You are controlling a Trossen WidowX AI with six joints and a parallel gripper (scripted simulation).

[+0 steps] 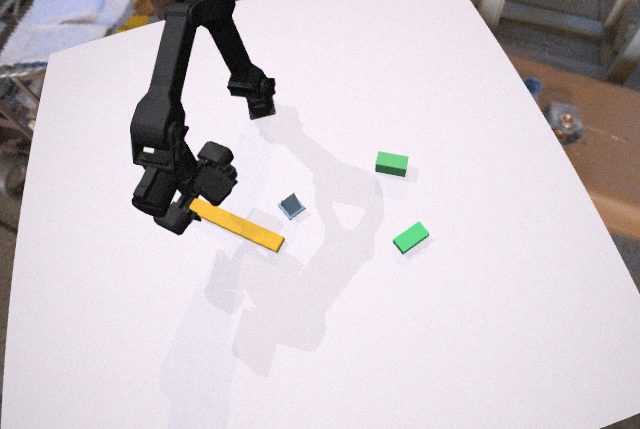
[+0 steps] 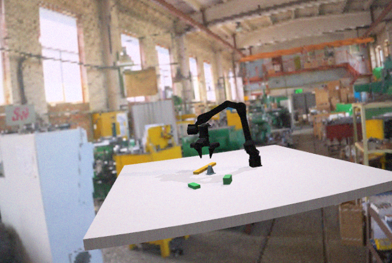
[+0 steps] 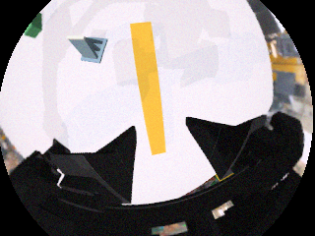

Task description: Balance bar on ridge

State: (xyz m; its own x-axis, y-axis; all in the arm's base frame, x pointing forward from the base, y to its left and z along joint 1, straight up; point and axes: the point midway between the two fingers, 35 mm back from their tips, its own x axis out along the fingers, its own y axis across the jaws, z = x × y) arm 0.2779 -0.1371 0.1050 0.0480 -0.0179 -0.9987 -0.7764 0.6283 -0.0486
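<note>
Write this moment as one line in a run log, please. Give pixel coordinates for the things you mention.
gripper point(image 1: 199, 207) point(image 2: 206, 157) point(image 3: 160, 125): open, above table | yellow bar point(image 1: 238, 225) point(image 2: 204, 168) point(image 3: 147, 84): flat on table, beside ridge point(image 1: 292, 204) point(image 2: 210, 170) point(image 3: 88, 48) | balancing: not done

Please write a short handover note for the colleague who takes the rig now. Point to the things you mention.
Gripper point(image 1: 204, 204) point(image 2: 206, 157) point(image 3: 160, 125): jaws open, nothing held, above the table.
Yellow bar point(image 1: 238, 225) point(image 2: 204, 168) point(image 3: 147, 84): lying on the table beside the ridge.
Grey-blue ridge point(image 1: 292, 204) point(image 2: 210, 170) point(image 3: 89, 49): standing on the table, nothing across it.
Done: no placing.
Left: grasp bar, lift, balance level across ridge, release.
</note>
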